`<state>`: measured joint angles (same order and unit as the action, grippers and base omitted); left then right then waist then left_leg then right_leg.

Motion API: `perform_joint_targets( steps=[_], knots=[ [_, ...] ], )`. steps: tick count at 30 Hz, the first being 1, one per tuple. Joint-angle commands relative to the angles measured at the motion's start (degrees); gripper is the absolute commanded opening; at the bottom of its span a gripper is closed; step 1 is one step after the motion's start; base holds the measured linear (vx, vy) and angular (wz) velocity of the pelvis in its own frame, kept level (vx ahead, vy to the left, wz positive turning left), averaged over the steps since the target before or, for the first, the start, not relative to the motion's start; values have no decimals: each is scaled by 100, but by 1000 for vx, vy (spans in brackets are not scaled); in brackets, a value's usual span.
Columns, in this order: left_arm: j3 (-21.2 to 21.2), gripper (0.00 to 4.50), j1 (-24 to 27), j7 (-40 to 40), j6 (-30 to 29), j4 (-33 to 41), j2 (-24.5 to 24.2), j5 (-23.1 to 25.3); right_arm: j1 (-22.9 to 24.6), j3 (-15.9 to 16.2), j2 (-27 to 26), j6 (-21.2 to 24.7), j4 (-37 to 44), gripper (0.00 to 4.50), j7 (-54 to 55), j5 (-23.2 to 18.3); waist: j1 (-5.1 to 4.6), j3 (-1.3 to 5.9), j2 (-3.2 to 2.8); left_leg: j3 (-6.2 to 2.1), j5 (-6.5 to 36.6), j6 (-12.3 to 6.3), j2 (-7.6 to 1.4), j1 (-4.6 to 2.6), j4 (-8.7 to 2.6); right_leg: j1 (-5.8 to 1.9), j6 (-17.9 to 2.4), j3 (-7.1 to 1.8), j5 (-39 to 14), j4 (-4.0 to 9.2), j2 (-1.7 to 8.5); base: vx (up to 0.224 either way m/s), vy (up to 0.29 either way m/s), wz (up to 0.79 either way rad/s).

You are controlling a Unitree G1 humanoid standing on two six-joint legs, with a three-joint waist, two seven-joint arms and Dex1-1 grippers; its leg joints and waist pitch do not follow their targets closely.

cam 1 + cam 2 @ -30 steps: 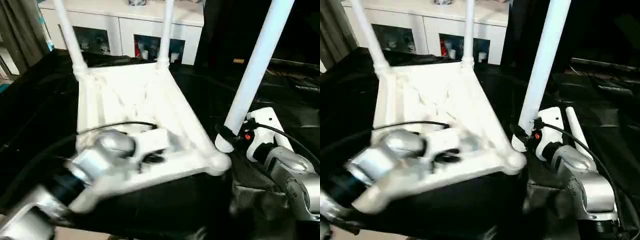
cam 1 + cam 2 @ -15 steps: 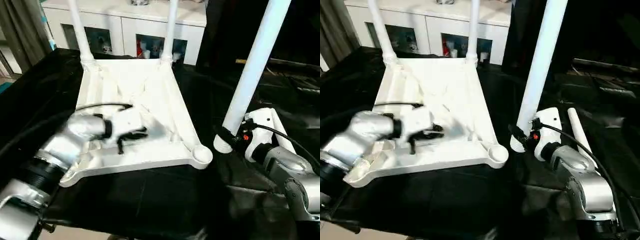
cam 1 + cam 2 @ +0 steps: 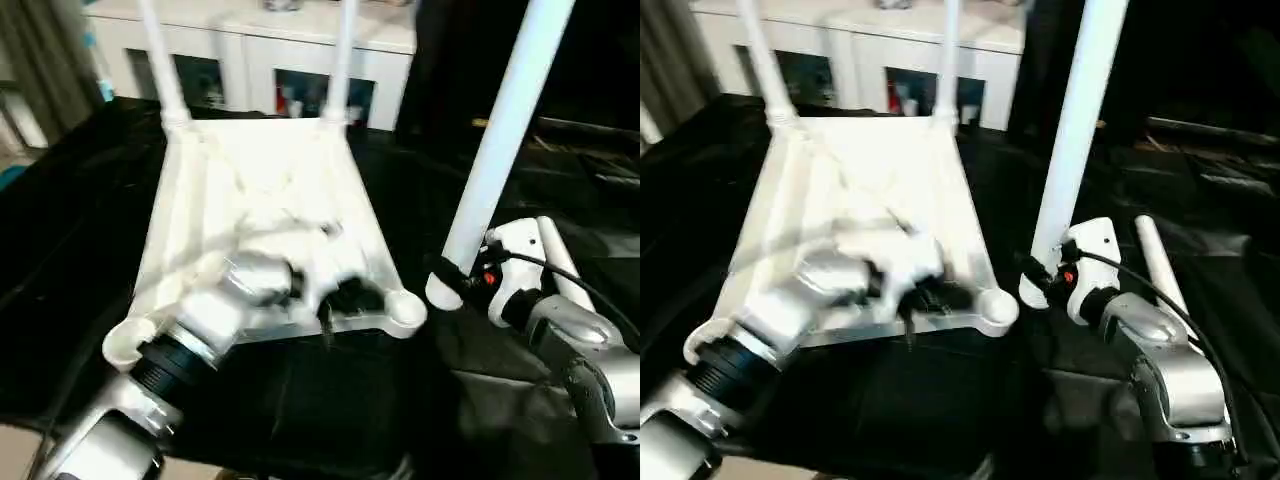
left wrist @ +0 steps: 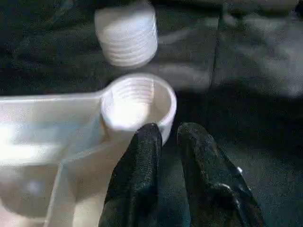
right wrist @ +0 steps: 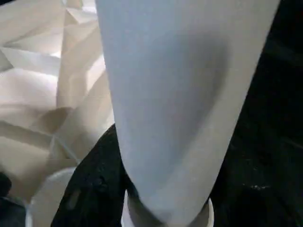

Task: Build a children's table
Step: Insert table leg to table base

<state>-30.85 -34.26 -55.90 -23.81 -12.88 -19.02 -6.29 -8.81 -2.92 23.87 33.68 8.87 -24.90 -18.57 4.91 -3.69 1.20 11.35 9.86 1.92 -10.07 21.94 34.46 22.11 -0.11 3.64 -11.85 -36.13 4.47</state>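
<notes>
My right gripper (image 3: 1038,272) clamps a leg (image 3: 1078,130) upright just beside the empty corner socket (image 4: 138,100); my left gripper (image 4: 169,142), nearly closed and empty, should steady the tabletop (image 3: 260,215) there.

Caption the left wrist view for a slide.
Left gripper at the white plastic tabletop's empty threaded corner socket; white ribbed leg end beyond.

Left gripper (image 4: 168,135) w/ two black fingers nearly together, tips right at the table's round corner socket (image 4: 138,104). Threaded end of a leg (image 4: 126,32) sits just past it, apart, over black cloth (image 4: 251,71).
</notes>
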Motion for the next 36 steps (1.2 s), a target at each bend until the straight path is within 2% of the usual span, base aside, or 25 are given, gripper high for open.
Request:
perform_joint_targets(
  steps=[1, 4, 8, 9, 10, 11, 12, 14, 16, 17, 19, 20, 23, 25, 28, 30, 36],
  knots=[
    [-93, 127, 21, 22, -132, 54, -66, 115, 20, -53, 84, 47, 236, 191, -7, 5, 13, 395, 1, -177, 1183, 142, -317, -127, -412, -219, -974, -307, -1235, 516, 434, 0, 0, 0],
    [-184, 159, 26, 142, -131, 81, -191, 358, 65, -45, 89, 53, 271, 191, -11, 24, 12, 393, -17, -182, 1249, 151, -332, -143, -421, -204, -981, -306, -1255, 517, 423, 0, 0, 0],
    [-156, 162, 18, 211, -174, 44, -300, 525, 54, -33, 88, 50, 254, 191, -27, 30, 12, 402, -19, -184, 1212, 150, -330, -142, -419, -211, -1018, -304, -1091, 496, 425, 0, 0, 0],
    [-154, 162, 49, 165, -215, 101, -337, 532, 62, -22, 86, 46, 254, 191, -30, 29, 9, 397, 38, -176, 1204, 135, -328, -135, -423, -213, -1028, -304, -1112, 503, 425, 0, 0, 0],
    [-152, 162, 82, 134, -293, 168, -370, 533, 68, -2, 83, 41, 251, 191, -41, 34, 18, 393, 35, -177, 1201, 129, -329, -139, -423, -210, -1031, -304, -1152, 498, 434, 0, 0, 0],
    [-149, 162, 104, 119, -343, 213, -390, 535, 72, 12, 81, 38, 250, 191, -49, 39, 22, 394, 6, -178, 1189, 129, -335, -142, -420, -203, -1042, -306, -1182, 492, 443, 0, 0, 0],
    [-153, 162, 119, 96, -393, 252, -411, 529, 69, 19, 78, 34, 242, 191, -55, 42, 20, 389, 11, -180, 1199, 126, -337, -142, -426, -198, -1039, -304, -1208, 497, 438, 0, 0, 0],
    [-138, 132, 152, 38, -485, 335, -454, 485, 42, 31, 69, 33, 217, 191, -63, 51, 19, 388, 6, -177, 1200, 132, -333, -139, -426, -197, -1029, -305, -1233, 499, 437, 0, 0, 0],
    [-123, 125, 167, 24, -528, 365, -462, 466, 31, 34, 65, 36, 211, 191, -66, 55, 20, 384, 4, -176, 1244, 140, -332, -145, -427, -190, -1028, -307, -1284, 509, 439, 0, 0, 0],
    [-61, 125, 201, -9, -579, 420, -442, 390, 7, 50, 58, 34, 188, 191, -80, 60, 27, 379, 47, -177, 1234, 122, -331, -139, -429, -195, -1008, -305, -1360, 511, 448, 0, 0, 0],
    [-54, 100, 207, -20, -574, 433, -441, 387, 1, 59, 56, 32, 180, 191, -87, 63, 29, 379, 30, -177, 1211, 124, -337, -137, -428, -190, -1010, -308, -1367, 511, 455, 0, 0, 0],
    [-29, 87, 215, -34, -594, 450, -442, 394, -16, 84, 48, 17, 157, 191, -95, 79, 24, 380, 59, -173, 1209, 117, -334, -136, -430, -188, -989, -306, -1383, 515, 444, 0, 0, 0],
    [37, 80, 237, -49, -582, 478, -484, 394, -39, 84, 43, 21, 148, 191, -99, 80, 28, 375, 45, -174, 1203, 113, -330, -135, -428, -184, -955, -308, -1439, 519, 449, 0, 0, 0],
    [89, 43, 255, -78, -563, 510, -509, 350, -44, 87, 49, 20, 140, 191, -108, 81, 27, 380, 46, -175, 1172, 110, -328, -130, -428, -187, -945, -307, -1408, 513, 447, 0, 0, 0],
    [183, 34, 292, -112, -472, 504, -500, 270, -44, 88, 58, 24, 139, 191, -123, 75, 27, 381, 50, -172, 1122, 91, -326, -126, -425, -188, -957, -306, -1349, 510, 445, 0, 0, 0],
    [187, 2, 307, -150, -440, 501, -527, 268, -45, 92, 62, 20, 136, 191, -129, 73, 27, 382, 47, -170, 1132, 87, -327, -127, -424, -187, -959, -306, -1341, 507, 444, 0, 0, 0],
    [63, 0, 345, -172, -344, 447, -610, 411, -70, 87, 55, 16, 121, 191, -149, 74, 18, 380, 50, -172, 1145, 87, -328, -131, -428, -185, -945, -308, -1365, 509, 445, 0, 0, 0]
  ],
)
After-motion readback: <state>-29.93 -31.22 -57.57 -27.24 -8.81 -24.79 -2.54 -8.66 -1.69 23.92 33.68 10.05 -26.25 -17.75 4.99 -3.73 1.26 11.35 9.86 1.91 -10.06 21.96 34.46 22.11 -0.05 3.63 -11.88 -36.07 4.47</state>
